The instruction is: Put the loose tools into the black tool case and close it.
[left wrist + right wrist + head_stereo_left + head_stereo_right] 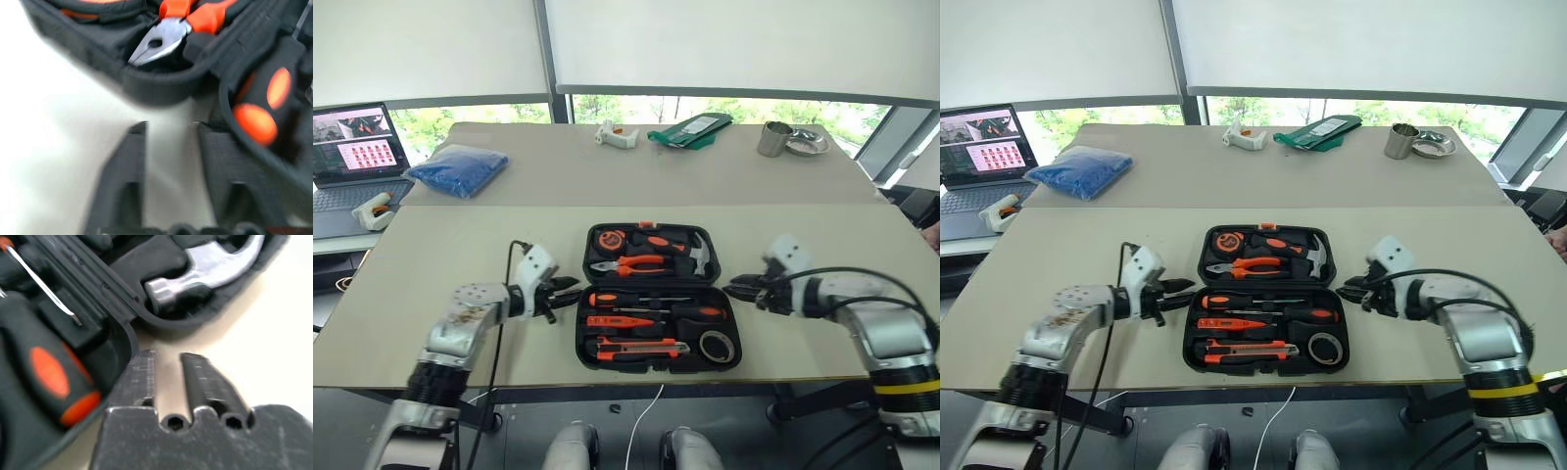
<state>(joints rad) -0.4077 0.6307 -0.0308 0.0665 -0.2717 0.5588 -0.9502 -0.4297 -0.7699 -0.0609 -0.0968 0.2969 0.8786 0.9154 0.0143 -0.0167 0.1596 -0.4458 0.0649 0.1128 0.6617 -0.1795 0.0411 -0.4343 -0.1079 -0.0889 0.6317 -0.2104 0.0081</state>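
Both hands, left hand (pixel 570 291) and right hand (pixel 732 288), empty, fingers apart, flank the open black tool case (pixel 658 310). Rigid, slick plastic; probably grip the far lid's side edges to fold it shut.

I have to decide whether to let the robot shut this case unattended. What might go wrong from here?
1. The black tool case lies fully open, with the left gripper and right gripper flanking it, both open and empty. Lifting the lid from one side only might slide the case instead.
2. The screwdrivers, tester pen and utility knife lie in the recesses; if one sits proud, the lid may not latch.
3. The case sits close to the table's near edge, so a push toward the robot could tip it off.
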